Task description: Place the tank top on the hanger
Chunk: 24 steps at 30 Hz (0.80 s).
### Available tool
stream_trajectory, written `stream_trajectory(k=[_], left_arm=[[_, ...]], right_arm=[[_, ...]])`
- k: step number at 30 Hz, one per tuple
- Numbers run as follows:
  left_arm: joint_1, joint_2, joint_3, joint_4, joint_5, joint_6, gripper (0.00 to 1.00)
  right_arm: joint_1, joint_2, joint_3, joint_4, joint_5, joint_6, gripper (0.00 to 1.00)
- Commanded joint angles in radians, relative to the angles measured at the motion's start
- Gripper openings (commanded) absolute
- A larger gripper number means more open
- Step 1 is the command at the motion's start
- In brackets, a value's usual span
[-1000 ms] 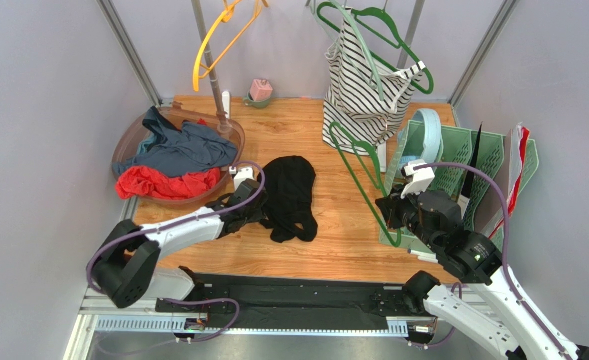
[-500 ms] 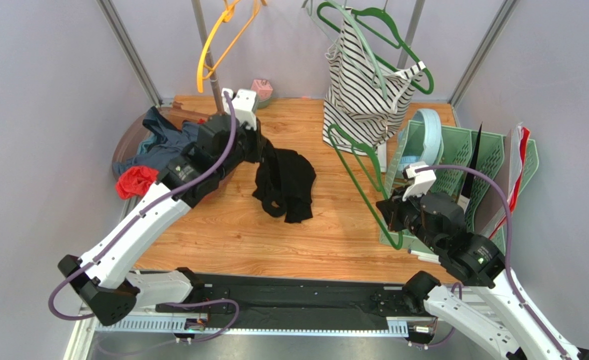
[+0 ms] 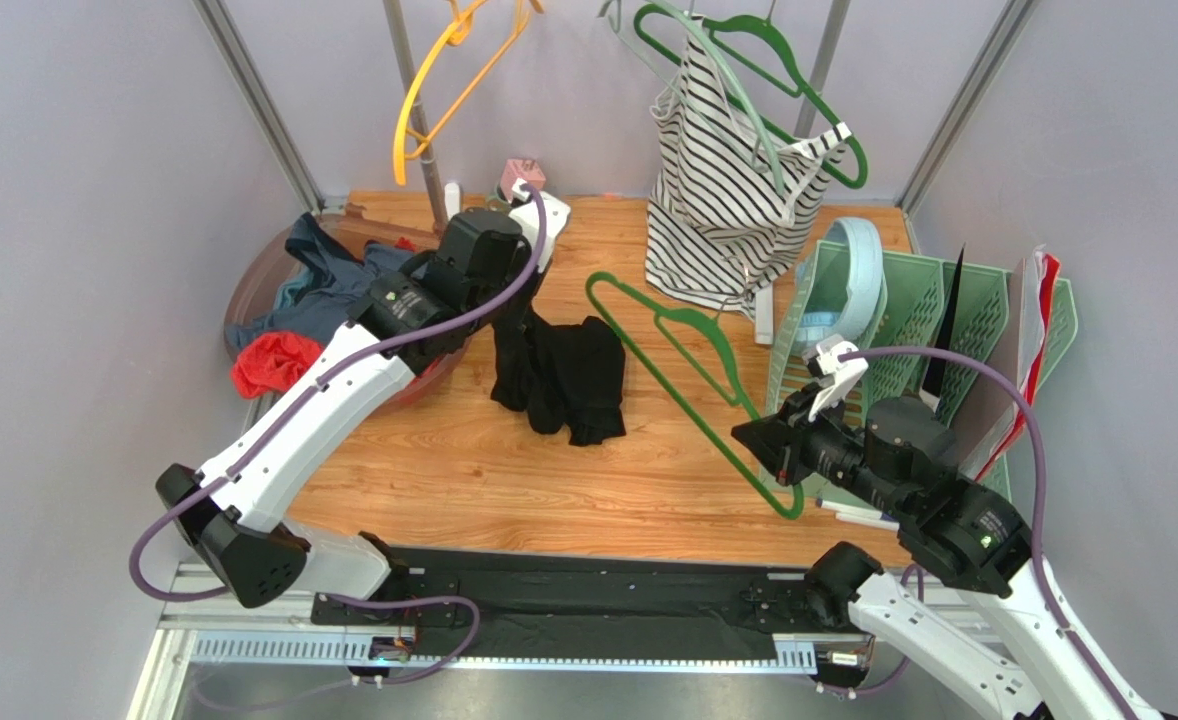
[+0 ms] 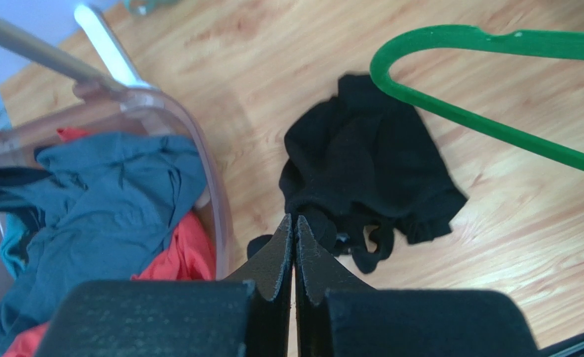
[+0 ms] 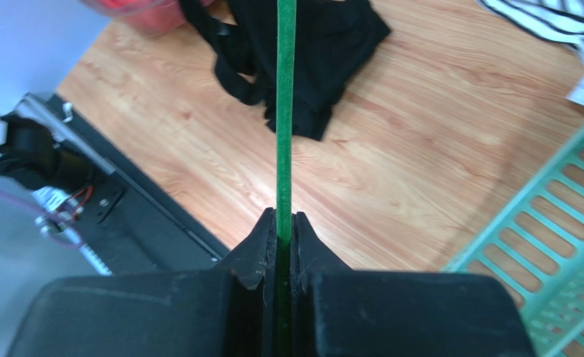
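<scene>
Jaws pinched shut, our left gripper (image 4: 295,220) holds the tank top (image 4: 369,163) while our right gripper (image 5: 285,218) clamps the hanger (image 5: 285,89).

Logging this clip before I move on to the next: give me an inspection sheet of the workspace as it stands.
Surface: wooden tabletop, no spills seen.
Job's things: tank top crumpled mid-table, one end raised; dark green hanger held slanting above the table, nothing on it.
Clutter: basin of clothes at left; striped top hanging at the back; mint racks at right.
Grippers: left gripper shut on the tank top; right gripper shut on the hanger's rod.
Cables: purple cable looping along the left arm, another over the right; no snag seen.
Surroundings: grey walls, metal frame posts.
</scene>
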Motion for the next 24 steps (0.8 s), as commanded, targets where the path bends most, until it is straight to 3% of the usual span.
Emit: stream_trajectory(k=[1, 7, 13, 24], left_arm=[[0.011, -0.016, -0.069, 0.024, -0.057, 0.047, 0.0], [0.044, -0.045, -0.194, 0.123, -0.062, 0.043, 0.0], [0.077, -0.059, -0.218, 0.145, -0.04, 0.04, 0.0], [0.114, -0.094, -0.231, 0.154, 0.059, 0.038, 0.0]], right_arm=[[0.005, -0.006, 0.041, 0.103, -0.156, 0.007, 0.0], [0.005, 0.019, 0.024, 0.111, -0.26, -0.025, 0.0], [0.005, 0.017, -0.031, 0.129, -0.326, -0.043, 0.0], [0.015, 0.054, -0.045, 0.152, -0.314, -0.069, 0.0]])
